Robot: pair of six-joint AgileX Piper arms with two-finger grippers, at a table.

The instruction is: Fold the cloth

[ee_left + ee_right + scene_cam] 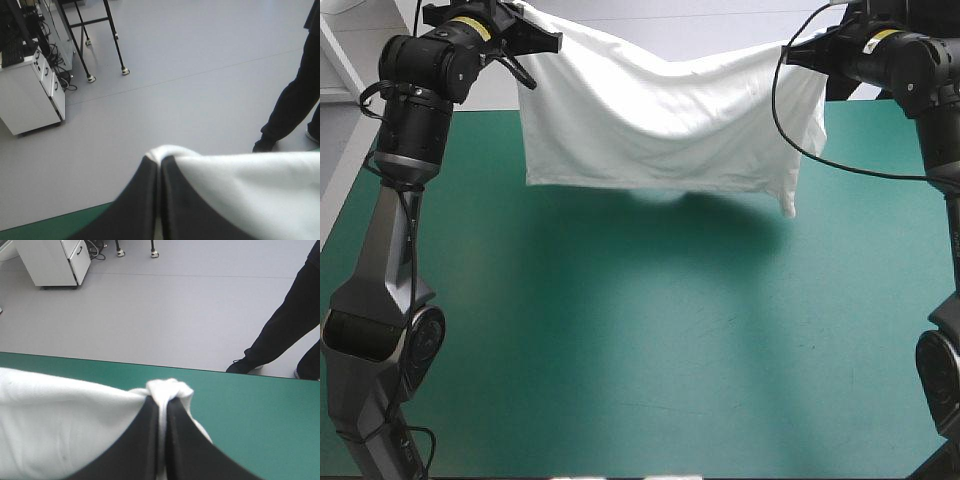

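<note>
t-shirt is the farthest thing we come to, so we begin at the near side. nearest us in the high view, the teal-green cover of the table spreads wide, and a soft shadow lies on it below the cloth. farther on, the t-shirt hangs in the air over the far part of the table, stretched sideways as a broad white sheet between the left gripper and the right gripper, both raised. its top edge sags a little in the middle, its lower edge runs nearly level above the cover, and on the right side one corner droops lower than the rest.

the left gripper holds the upper corner on the left. in the left wrist view we see its black fingers pressed almost together in a pointed arch, a small fold of white cloth pinched at the tips and the sheet spreading away to one side. the right gripper holds the opposite upper corner. in the right wrist view we find its black fingers all but meeting too, a bunched knot of white fabric gripped at their tips and the rest of the t-shirt falling away beside them. beyond that gripper the teal-green cover runs on to the table's far edge.
</note>
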